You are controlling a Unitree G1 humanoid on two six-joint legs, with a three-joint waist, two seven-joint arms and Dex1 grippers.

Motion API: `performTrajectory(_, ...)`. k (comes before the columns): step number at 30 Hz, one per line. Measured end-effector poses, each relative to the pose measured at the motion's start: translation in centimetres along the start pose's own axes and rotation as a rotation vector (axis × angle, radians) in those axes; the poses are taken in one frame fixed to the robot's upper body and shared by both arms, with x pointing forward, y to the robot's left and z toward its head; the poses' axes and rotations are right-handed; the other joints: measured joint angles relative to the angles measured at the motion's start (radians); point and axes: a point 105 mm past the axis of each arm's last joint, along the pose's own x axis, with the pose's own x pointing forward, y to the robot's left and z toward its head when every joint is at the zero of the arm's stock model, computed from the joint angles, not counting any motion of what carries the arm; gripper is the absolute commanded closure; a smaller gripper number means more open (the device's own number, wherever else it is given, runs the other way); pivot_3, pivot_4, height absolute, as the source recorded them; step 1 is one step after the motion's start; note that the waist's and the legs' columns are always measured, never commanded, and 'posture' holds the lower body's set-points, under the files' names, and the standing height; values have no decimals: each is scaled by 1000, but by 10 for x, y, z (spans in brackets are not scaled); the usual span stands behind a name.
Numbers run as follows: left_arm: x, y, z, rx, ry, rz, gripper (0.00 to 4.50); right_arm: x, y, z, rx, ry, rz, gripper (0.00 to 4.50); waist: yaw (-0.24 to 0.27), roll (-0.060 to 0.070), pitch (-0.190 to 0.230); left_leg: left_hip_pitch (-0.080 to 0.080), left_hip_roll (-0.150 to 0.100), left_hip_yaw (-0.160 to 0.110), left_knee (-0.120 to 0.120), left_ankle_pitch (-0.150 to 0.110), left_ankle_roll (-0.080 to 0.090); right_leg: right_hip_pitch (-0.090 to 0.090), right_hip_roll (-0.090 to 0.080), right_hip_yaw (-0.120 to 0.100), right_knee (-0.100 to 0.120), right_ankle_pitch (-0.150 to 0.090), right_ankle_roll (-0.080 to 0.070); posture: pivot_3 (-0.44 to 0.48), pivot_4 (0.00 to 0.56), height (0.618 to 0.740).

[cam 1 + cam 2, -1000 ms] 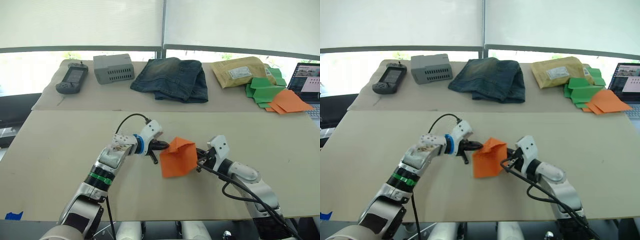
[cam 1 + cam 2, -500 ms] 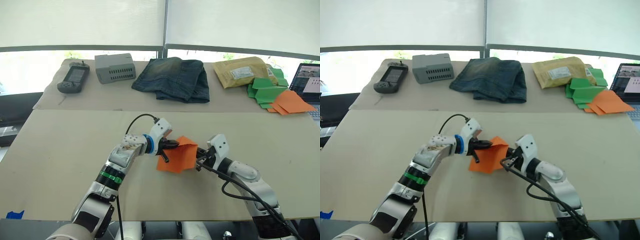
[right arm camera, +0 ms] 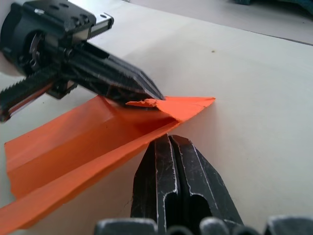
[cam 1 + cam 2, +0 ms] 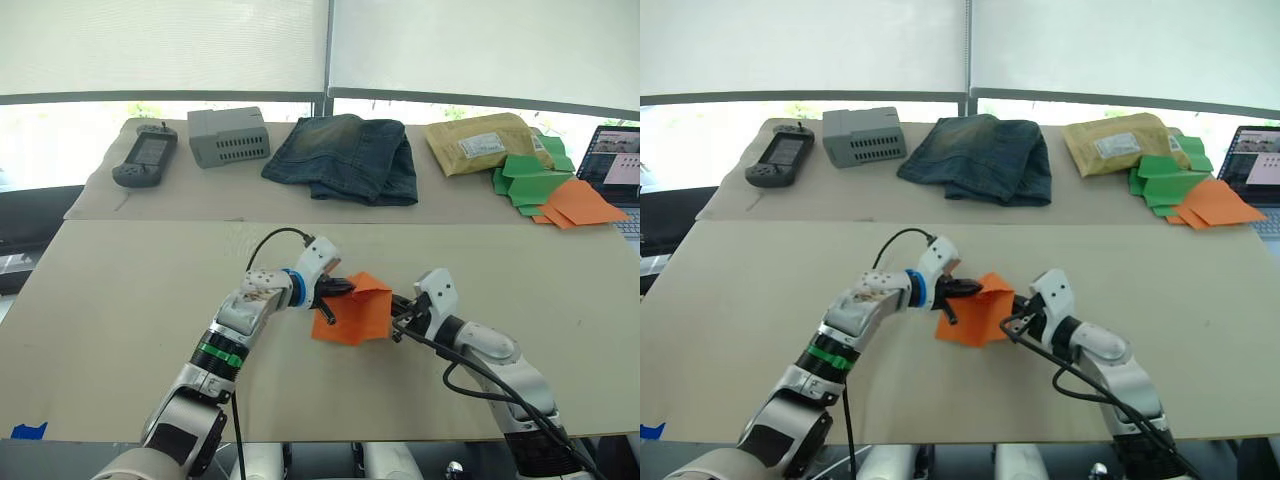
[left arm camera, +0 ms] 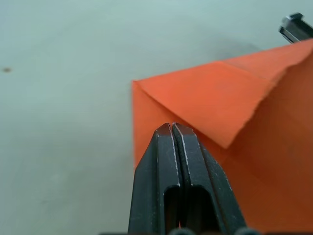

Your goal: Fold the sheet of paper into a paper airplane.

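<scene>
Your sheet of paper (image 4: 352,311) sits near the middle of the tan table (image 4: 120,290), partly folded and lifted off the surface between the 2 arms rather than lying flat. In the left wrist view a flap is turned down over the layer beneath, its free edge ragged, so the sheet is already doubled at that corner.

Your left gripper (image 4: 340,288) comes in from the left with its fingers (image 5: 173,161) pressed together on the sheet's upper edge, pinching that folded corner. I judge that this grip is there to keep the flap from springing open.

Your right gripper (image 4: 400,318) meets the sheet's opposite edge. Its 2 fingers (image 3: 171,171) are closed against each other, and the orange edge passes just above their tips. Whether paper is caught between them I cannot tell, though the sheet hanging clear of the table suggests support on that side too. Between the 2 grippers the sheet is bent, not taut.

The far table carries what you should leave alone: a handheld device (image 4: 145,155), a grey box (image 4: 228,136), folded jeans (image 4: 345,158), a padded envelope (image 4: 482,142), and the piled orange and green paper pieces (image 4: 550,188) beside a laptop (image 4: 618,160).
</scene>
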Motion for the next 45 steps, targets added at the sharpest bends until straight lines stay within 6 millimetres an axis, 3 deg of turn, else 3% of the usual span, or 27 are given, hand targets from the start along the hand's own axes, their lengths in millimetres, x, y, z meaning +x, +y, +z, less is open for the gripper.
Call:
performTrajectory(5,-6,12,15,-73,-72,36,4444,0,-1,-1,2,5,-1,4500,0,0,0,0,0,0,0,0,0,0,0,0,0,0,0,0,150,722)
performTrajectory(13,7,-12,23,-90,-103,-67,4444,1,-1,-1,-2,5,1,4500,1,0,0,-1,-2,0,0,0,0,0,-1,0,0,4,-5,0,150,722)
performTrajectory(18,11,-19,13,-71,-57,-88,4444,1,-2,-1,-2,5,-2,4500,-2,0,0,0,-1,1,1,0,0,0,1,1,0,3,-4,0,150,722)
performTrajectory(23,8,-18,-11,-57,28,-79,4444,2,-2,0,-1,2,-5,4500,-1,0,0,1,1,0,1,0,0,0,3,1,0,3,-4,0,150,722)
performTrajectory(35,14,-24,-9,-51,21,-94,4444,24,5,24,-21,-71,43,4500,0,0,0,1,1,1,2,0,0,0,3,1,0,4,-5,0,150,722)
performTrajectory(45,3,-15,-13,-31,38,-62,4444,41,14,20,-28,-58,88,4500,-5,0,0,1,1,1,1,0,0,0,3,1,0,5,-7,0,150,722)
